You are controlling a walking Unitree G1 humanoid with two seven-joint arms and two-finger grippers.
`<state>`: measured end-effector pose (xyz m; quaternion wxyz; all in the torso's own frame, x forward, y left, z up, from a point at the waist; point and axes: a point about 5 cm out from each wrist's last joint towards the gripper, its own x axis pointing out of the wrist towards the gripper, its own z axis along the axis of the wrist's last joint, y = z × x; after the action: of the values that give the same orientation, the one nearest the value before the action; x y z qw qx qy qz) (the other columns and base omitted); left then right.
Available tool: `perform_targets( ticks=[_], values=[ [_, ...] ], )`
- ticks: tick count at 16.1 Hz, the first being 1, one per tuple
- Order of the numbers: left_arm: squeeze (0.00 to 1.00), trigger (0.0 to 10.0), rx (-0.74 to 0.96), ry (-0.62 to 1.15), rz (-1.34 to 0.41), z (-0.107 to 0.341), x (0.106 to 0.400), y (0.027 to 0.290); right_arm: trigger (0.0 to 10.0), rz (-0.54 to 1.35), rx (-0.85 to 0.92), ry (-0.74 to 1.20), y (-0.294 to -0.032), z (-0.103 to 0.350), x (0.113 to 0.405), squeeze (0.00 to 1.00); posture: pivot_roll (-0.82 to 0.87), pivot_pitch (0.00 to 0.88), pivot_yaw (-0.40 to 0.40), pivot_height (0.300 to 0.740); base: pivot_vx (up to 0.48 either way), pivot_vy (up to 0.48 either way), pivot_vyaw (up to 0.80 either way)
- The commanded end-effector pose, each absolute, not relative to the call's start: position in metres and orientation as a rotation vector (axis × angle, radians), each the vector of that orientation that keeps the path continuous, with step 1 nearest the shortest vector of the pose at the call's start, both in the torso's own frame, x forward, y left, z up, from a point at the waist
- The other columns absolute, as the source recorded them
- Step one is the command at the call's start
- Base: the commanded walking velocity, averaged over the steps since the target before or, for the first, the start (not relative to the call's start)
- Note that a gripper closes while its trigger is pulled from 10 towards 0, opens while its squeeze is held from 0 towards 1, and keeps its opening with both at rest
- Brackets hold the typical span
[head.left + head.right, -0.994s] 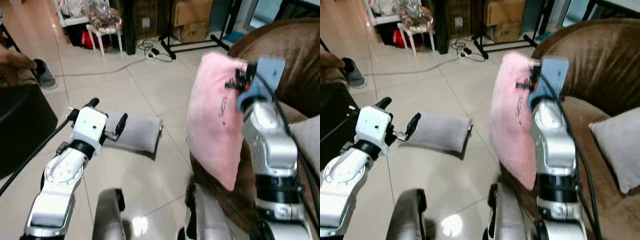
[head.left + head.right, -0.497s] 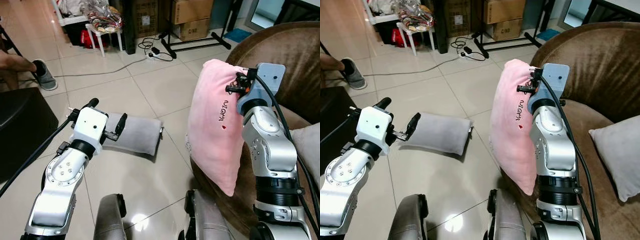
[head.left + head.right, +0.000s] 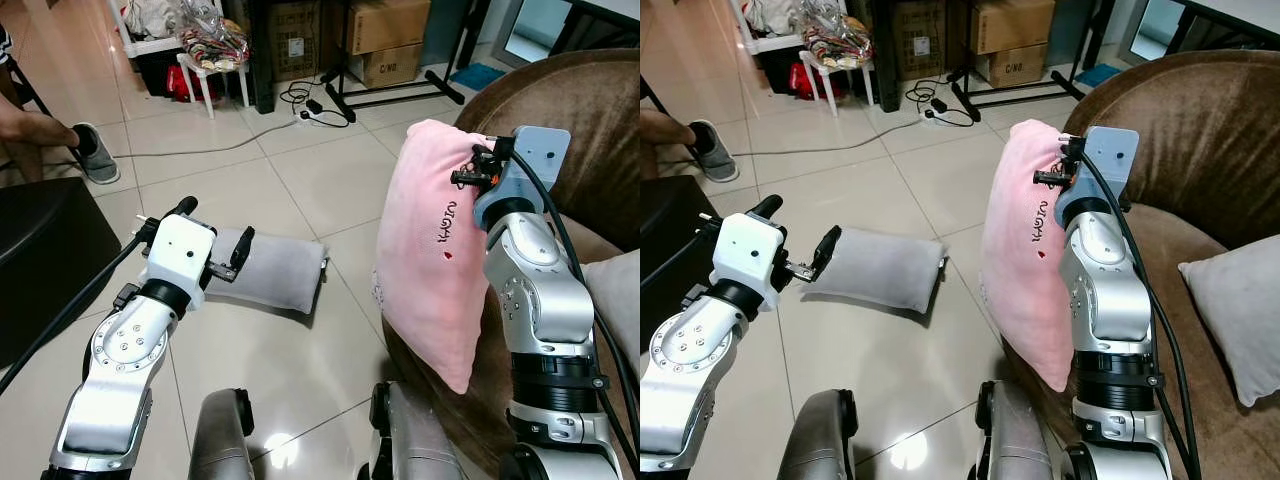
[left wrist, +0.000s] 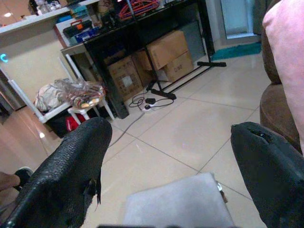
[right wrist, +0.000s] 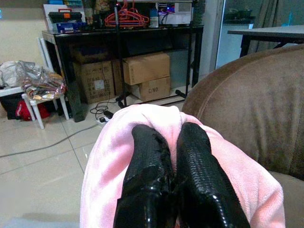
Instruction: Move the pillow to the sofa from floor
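The left claw hangs spread above the grey pillow lying on the floor tiles. The right claw is pressed together, pinching the pink pillow's top edge, which dangles beside the brown sofa. Swing it well over the seat before releasing, probably beside the grey cushion. The right wrist view shows the pinched fold; the head views show the hanging length.
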<state>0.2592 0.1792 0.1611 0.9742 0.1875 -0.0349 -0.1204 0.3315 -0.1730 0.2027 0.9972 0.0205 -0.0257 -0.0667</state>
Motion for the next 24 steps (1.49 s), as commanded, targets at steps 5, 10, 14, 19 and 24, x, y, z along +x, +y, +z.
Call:
perform_targets(
  ticks=[5,10,14,19,24],
  values=[
    [0.00,10.0,0.360,-0.027,-0.198,0.144,0.262,0.177,10.0,-0.157,0.118,-0.029,-0.174,0.182,0.305,0.00,-0.05,0.000,-0.031,0.646,0.000,0.000,0.00],
    [0.00,10.0,0.371,-0.035,-0.181,0.144,0.263,0.179,10.0,-0.151,0.122,-0.034,-0.173,0.183,0.304,0.00,-0.05,0.000,-0.035,0.696,0.000,0.000,0.00],
    [0.00,10.0,0.381,-0.031,-0.191,0.141,0.263,0.178,10.0,-0.164,0.126,-0.020,-0.176,0.178,0.302,0.00,-0.05,0.000,-0.030,0.731,0.000,0.000,0.00],
    [0.00,10.0,0.367,-0.008,-0.181,0.132,0.263,0.183,10.0,-0.150,0.094,0.055,-0.174,0.151,0.291,0.00,-0.06,0.000,-0.018,0.740,0.000,0.000,0.00],
    [0.00,10.0,0.371,0.032,-0.176,0.114,0.257,0.188,10.0,-0.107,0.056,0.183,-0.170,0.101,0.272,0.00,-0.07,0.000,-0.007,0.740,0.000,0.000,0.00]
  ],
)
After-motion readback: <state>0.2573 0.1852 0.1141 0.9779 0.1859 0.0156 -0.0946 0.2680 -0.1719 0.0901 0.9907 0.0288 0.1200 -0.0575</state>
